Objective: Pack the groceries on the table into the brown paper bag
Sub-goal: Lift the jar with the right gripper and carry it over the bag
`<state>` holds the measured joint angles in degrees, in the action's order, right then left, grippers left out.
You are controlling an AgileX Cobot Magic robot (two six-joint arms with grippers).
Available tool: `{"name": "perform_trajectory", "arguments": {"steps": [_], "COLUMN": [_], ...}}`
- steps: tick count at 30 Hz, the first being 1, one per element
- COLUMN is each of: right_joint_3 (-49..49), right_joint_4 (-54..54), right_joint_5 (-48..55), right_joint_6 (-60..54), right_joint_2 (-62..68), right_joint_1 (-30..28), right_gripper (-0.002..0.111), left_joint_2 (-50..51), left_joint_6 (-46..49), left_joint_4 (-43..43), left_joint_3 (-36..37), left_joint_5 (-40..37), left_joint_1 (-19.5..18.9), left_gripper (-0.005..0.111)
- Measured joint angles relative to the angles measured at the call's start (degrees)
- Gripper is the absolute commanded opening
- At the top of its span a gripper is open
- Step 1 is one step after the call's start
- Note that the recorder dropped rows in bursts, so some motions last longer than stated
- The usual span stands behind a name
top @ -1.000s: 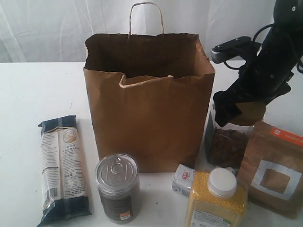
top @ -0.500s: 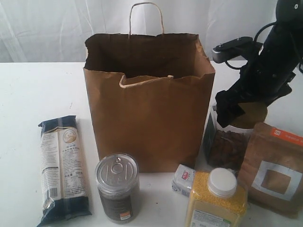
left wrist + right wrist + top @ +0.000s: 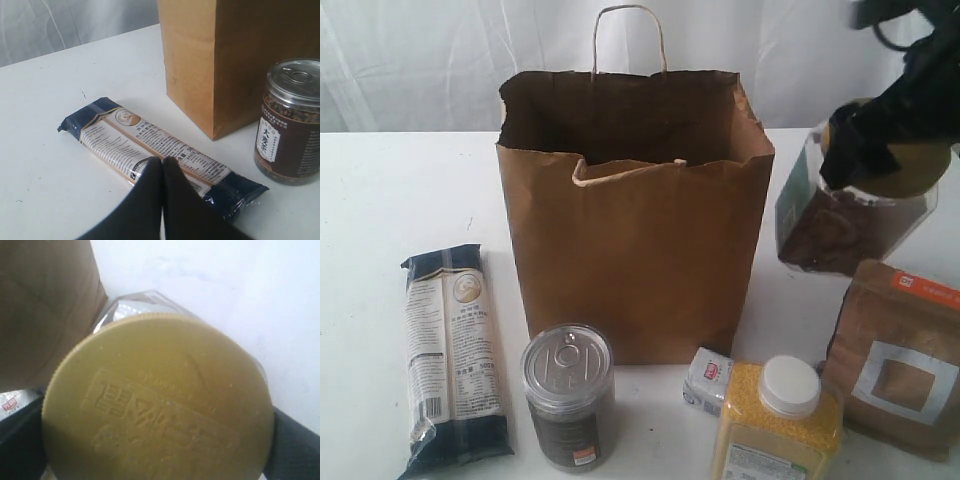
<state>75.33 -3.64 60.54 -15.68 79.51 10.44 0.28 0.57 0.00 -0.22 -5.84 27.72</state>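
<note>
The right tool (image 3: 885, 150) is clamped on the gold screw lid (image 3: 157, 400) of the gold-lidded clear jar (image 3: 845, 225), one dark finger (image 3: 20, 440) pressed to each side of the lid's rim. The jar, filled with dark brown contents, hangs tilted in the air, clear of the white counter (image 3: 400, 190). It is just to the right of the tall brown paper bag (image 3: 635, 250) and about level with the bag's upper half. It is not over the bag's mouth. The bag stands upright and open in the middle of the counter, one twisted paper handle rising at the back and the other folded inside the front edge. Below the jar stands the brown windowed pouch with an orange label (image 3: 900, 360). In front of the bag are the white-capped bottle of yellow grain (image 3: 780, 415), the small white packet (image 3: 708, 380) with red print just beside it, and the silver pull-tab can (image 3: 568, 395) standing upright. The long dark-blue noodle packet (image 3: 450, 350) lies flat to the bag's left. The left tool (image 3: 161, 167) is clenched with its black fingers pressed together, grasping nothing, and is held up level, short of the noodle packet on its near side. It is outside the exterior view.
</note>
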Motion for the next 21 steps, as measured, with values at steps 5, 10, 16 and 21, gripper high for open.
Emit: {"name": "perform_trajectory", "arguments": {"steps": [5, 10, 16, 21], "right_joint_3": [2.18, 9.11, 18.05, 22.81], "right_joint_4": [0.92, -0.21, -1.3, -2.95], "right_joint_5": [-0.07, 2.36, 4.94, 5.39], "right_joint_6": [2.18, 2.9, 3.68, 3.68], "right_joint_2": [-4.89, -7.06, -7.29, -7.29], "right_joint_1": [-0.22, 0.0, 2.72, 6.81], "right_gripper": [0.0, 0.0, 0.0, 0.0], "left_joint_2": [0.0, 0.0, 0.0, 0.0], "left_joint_6": [0.0, 0.0, 0.0, 0.0], "left_joint_4": [0.0, 0.0, 0.0, 0.0], "left_joint_3": [0.0, 0.0, 0.0, 0.0], "left_joint_5": [0.0, 0.0, 0.0, 0.0], "left_joint_1": [0.0, 0.0, 0.0, 0.0], "left_gripper": [0.0, 0.0, 0.0, 0.0]}}
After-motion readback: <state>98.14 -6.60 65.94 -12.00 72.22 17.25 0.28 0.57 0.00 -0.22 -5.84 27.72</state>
